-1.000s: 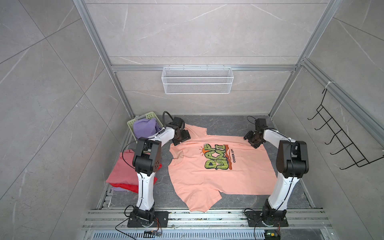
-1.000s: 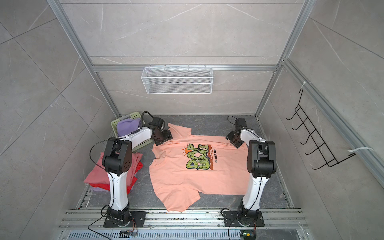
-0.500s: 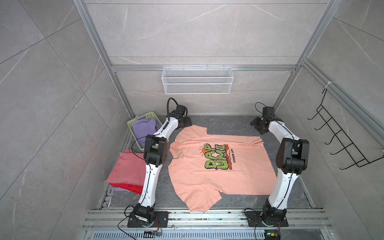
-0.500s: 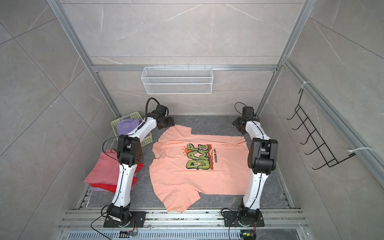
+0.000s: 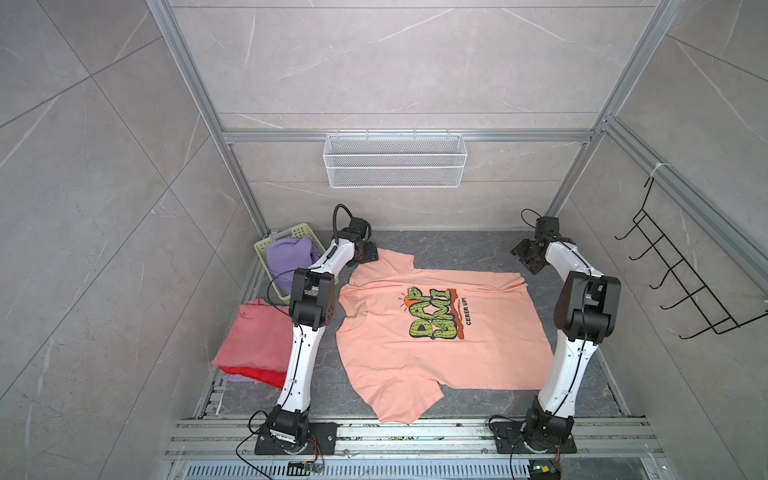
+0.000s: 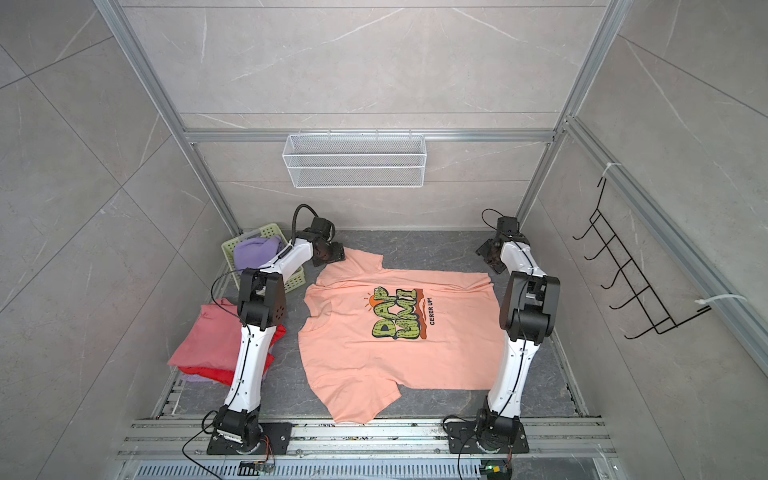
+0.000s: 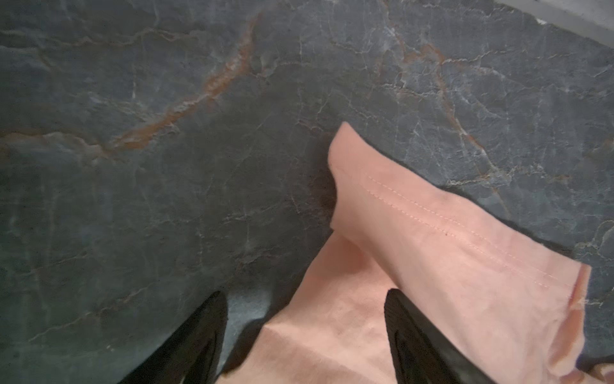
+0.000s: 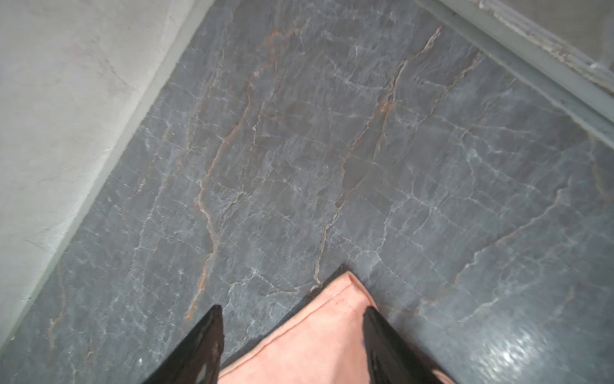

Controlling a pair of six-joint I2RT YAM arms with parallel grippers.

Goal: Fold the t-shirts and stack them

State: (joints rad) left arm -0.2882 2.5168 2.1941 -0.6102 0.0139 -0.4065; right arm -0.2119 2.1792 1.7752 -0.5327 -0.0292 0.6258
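in the left wrist view the left pincer [image 7: 305,294] shows only two black fingers [image 7: 199,342], their roots cut off by the picture's edge. the peach tee [image 7: 432,266] under it runs out of the picture too, a little blurred. in the right wrist view the right pincer [image 8: 293,308] is cut the same way, and only one corner of the tee shows between its fingers. if the fingertips touch the cloth, i cannot tell. in a top view the left arm [image 5: 307,345] hides part of the dusty rose tee [image 5: 257,332] and the red tee [image 5: 272,379] by its elbow; a lavender layer [image 5: 233,377] under them shows only a thin edge. the basket [image 5: 291,230] beside the left pincer is mostly covered by a lavender tee [image 5: 286,257].
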